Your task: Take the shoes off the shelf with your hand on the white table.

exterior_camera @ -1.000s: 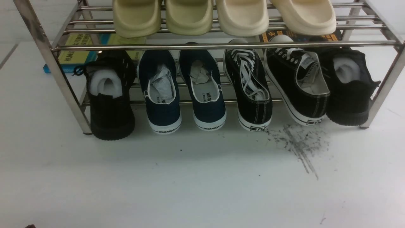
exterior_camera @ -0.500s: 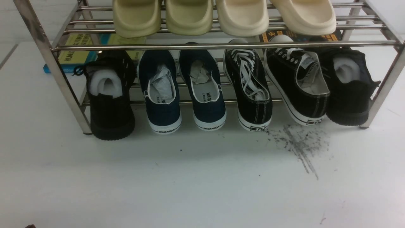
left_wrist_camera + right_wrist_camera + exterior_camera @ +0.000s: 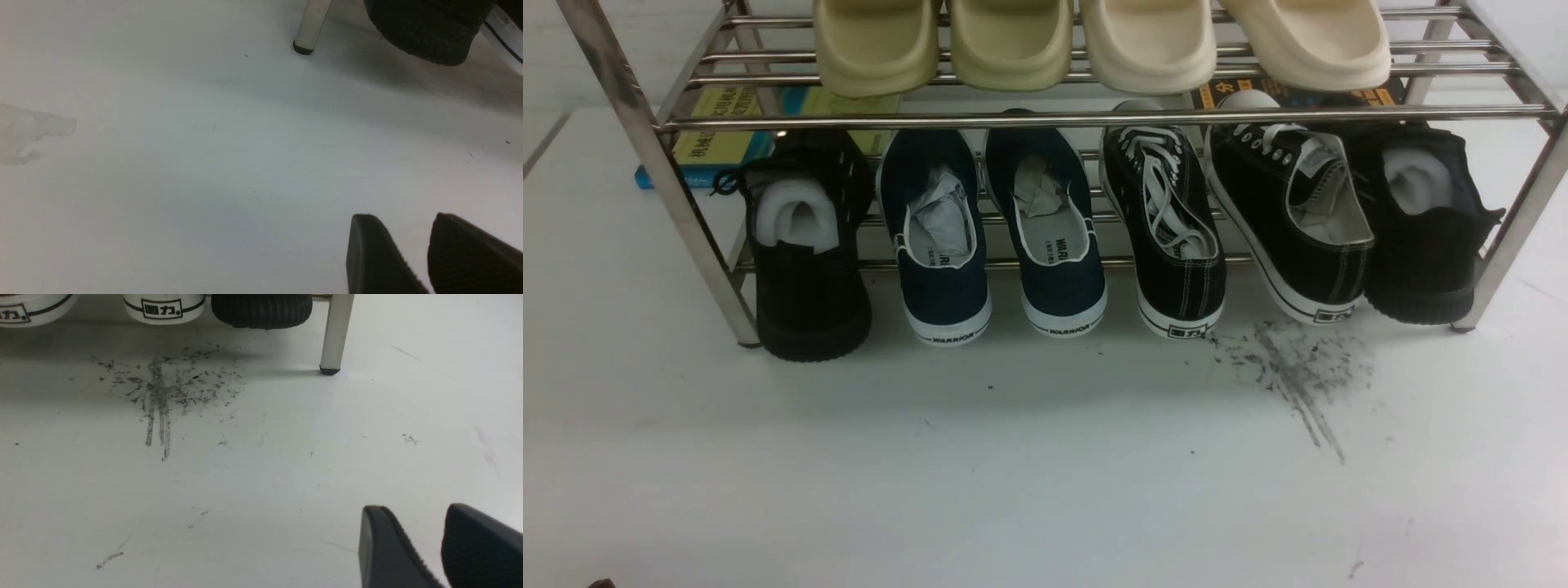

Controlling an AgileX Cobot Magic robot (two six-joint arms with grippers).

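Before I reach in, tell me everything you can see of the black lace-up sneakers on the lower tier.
The shoes are a pair of black canvas low-tops with white laces, white stitching, white toe caps and white soles bearing a black stripe and heel label. They sit side by side on the lower tier of the shelf, toes inward, heels overhanging the front rail. The left one stands roughly upright; the right one tilts sideways against the all-black shoe.

One shelf (image 3: pixel 1013 119), two tiers. Up top: four cream slippers (image 3: pixel 1147 49). Bottom: six total, three pairs, so two black canvas sneakers (image 3: pixel 1176 269), two navy slip-ons (image 3: pixel 943 294), two all-black knit shoes (image 3: pixel 805 294). At least two books (image 3: pixel 719 139) behind, hard to tell. One scuff patch (image 3: pixel 1294 367) on tabletop (image 3: pixel 931 490). Two claws: left claw (image 3: pixel 403 216), right claw (image 3: pixel 416 506).
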